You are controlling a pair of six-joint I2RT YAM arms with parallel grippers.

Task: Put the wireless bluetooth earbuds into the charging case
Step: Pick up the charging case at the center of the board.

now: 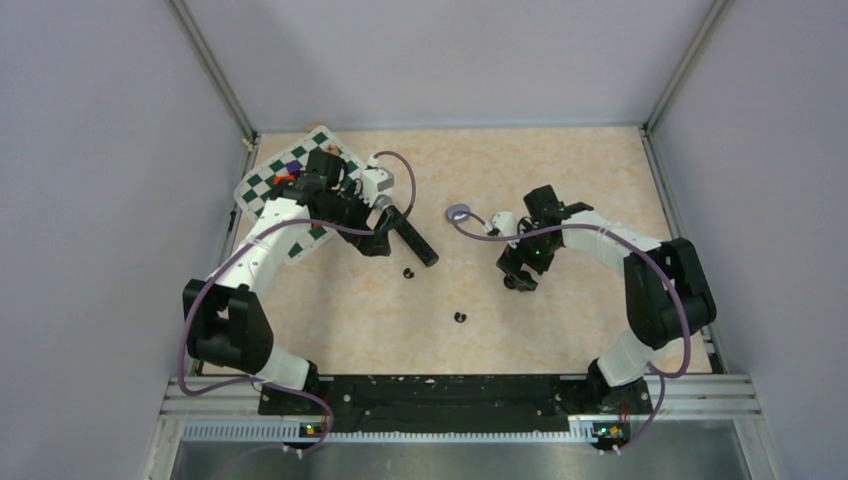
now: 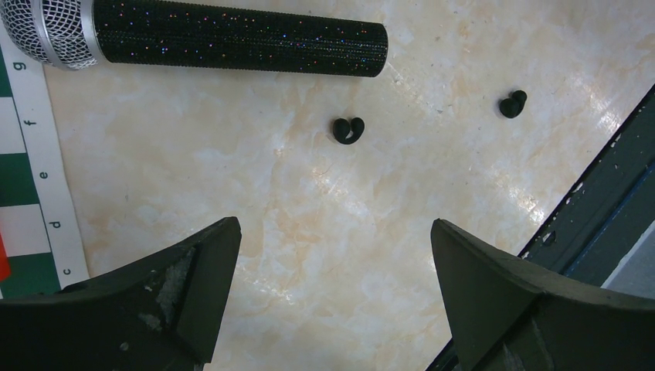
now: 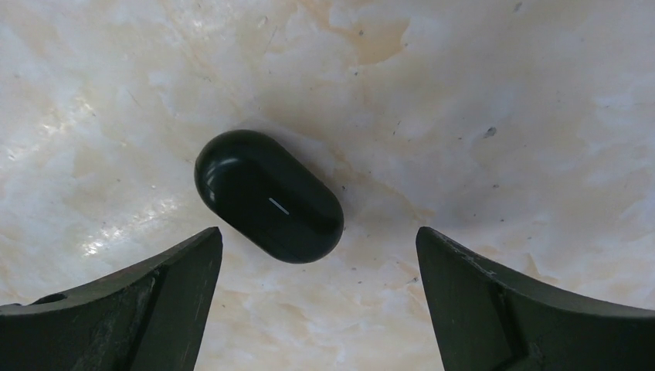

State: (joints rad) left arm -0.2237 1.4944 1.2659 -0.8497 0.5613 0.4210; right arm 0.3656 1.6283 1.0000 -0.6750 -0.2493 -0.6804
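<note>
A checkered board point(image 1: 262, 190) lies at the far left corner of the surface point(image 1: 580, 170), with a few small purple and orange bits on it that are too small to name. The left arm reaches out over that board. The left claw point(image 2: 334, 228) hangs above bare surface with its jaws spread wide and nothing between them.

Just past its fingers point(image 2: 205, 267) lies a black glittered microphone point(image 2: 232, 36), its silver mesh head toward the board and its tail pointing to the middle of the surface. The first black earbud point(image 2: 348, 130) sits on the surface near the microphone's tail but apart from it. The second black earbud point(image 2: 512, 103) lies further right and closer to the near edge, well apart from the first. Neither is in a case.

Right of the microphone, around the middle of the surface, rests a pale oval case point(image 1: 459, 213). I cannot tell whether its lid is up or down.

Further right, the right claw point(image 1: 520, 276) points down at the surface, jaws wide and gripping nothing. The black charging case point(image 3: 269, 195) lies flat and closed on the surface just ahead of its fingers point(image 3: 166, 290), slanted across the gap and touching neither one.
</note>
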